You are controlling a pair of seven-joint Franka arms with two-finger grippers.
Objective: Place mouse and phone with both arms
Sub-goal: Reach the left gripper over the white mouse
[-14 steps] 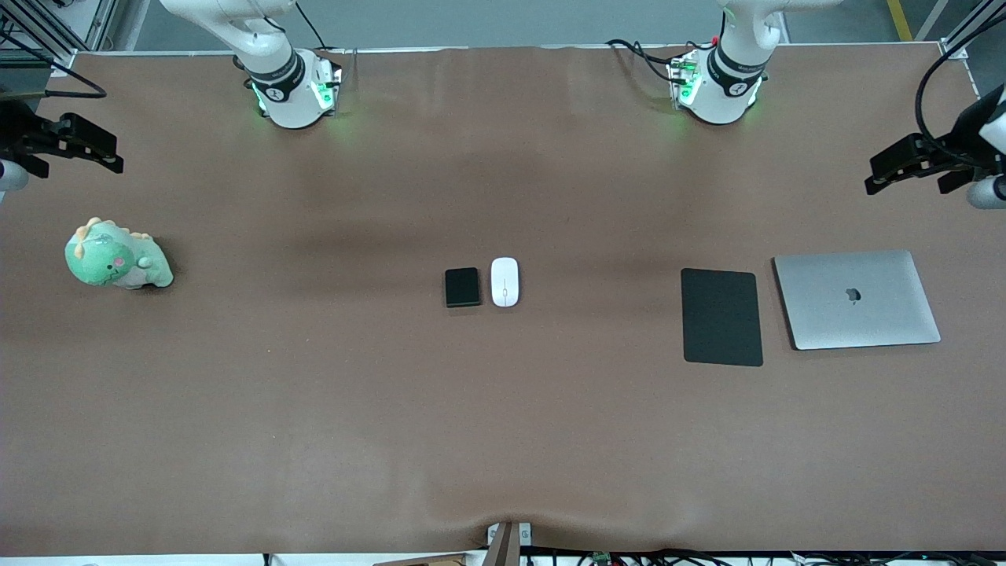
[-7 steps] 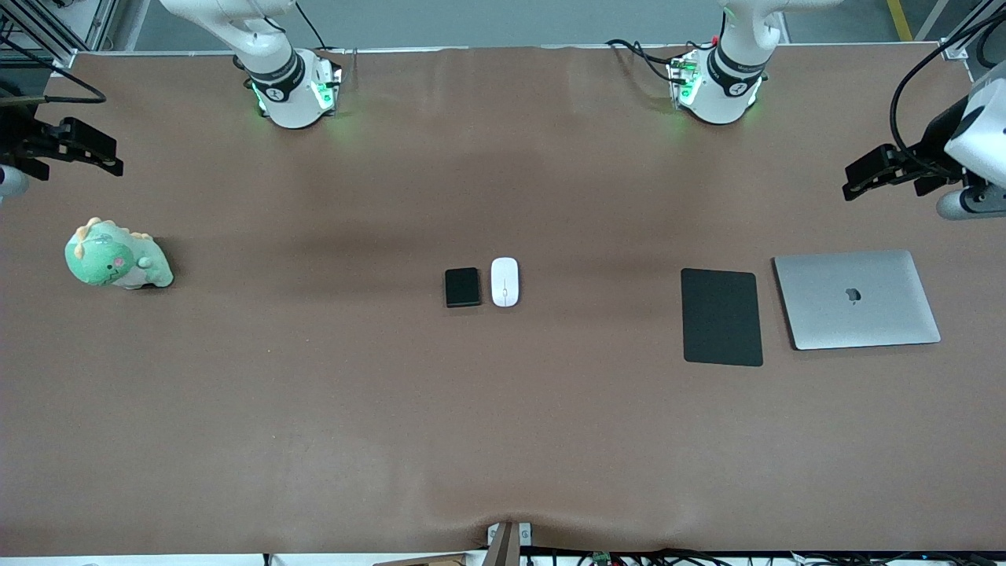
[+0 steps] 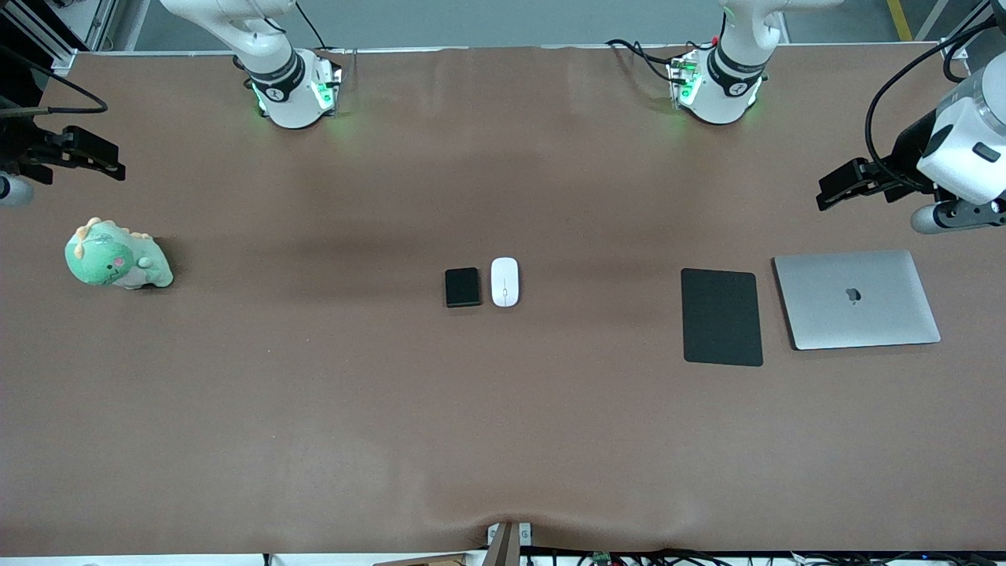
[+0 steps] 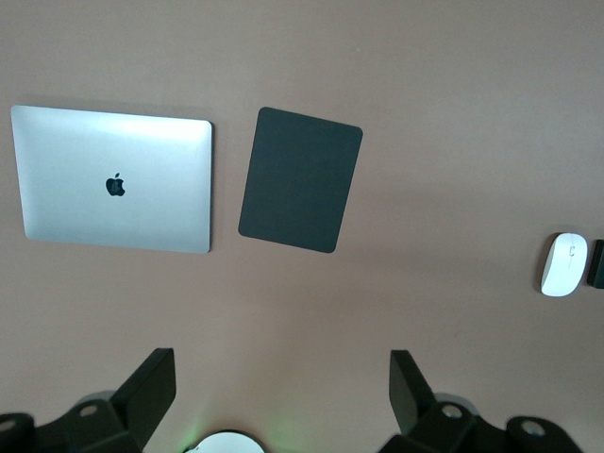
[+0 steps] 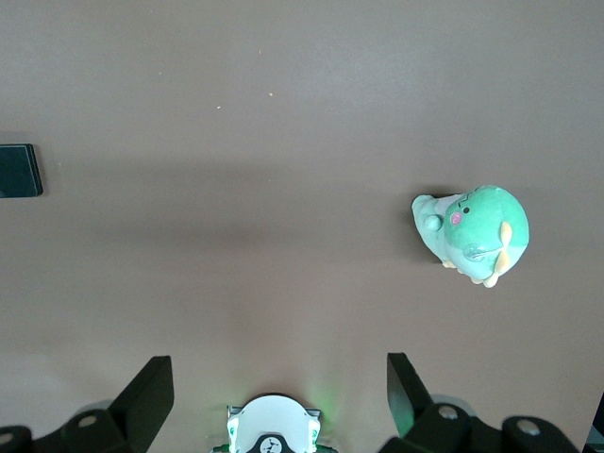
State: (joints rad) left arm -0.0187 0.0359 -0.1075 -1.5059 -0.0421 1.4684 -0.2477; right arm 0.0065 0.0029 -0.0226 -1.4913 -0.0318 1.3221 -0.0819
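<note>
The mouse (image 3: 504, 281) is seen lying mid-table, just beside the phone (image 3: 462, 287), which lies toward the right arm's end; neither is held. The approach step is judged to be in hand. The left gripper (image 4: 283, 392) is held with jaws spread wide over bare table near the laptop (image 3: 857, 299) and black mat (image 3: 722, 317). The right gripper (image 5: 280, 392), equally spread, is poised near the green plush toy (image 3: 116, 255). Long reaches inward are called for. Where the two things should be placed cannot be told.

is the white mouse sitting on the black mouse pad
No, the mouse lies on the bare table beside the phone, well apart from the mouse pad.
</note>
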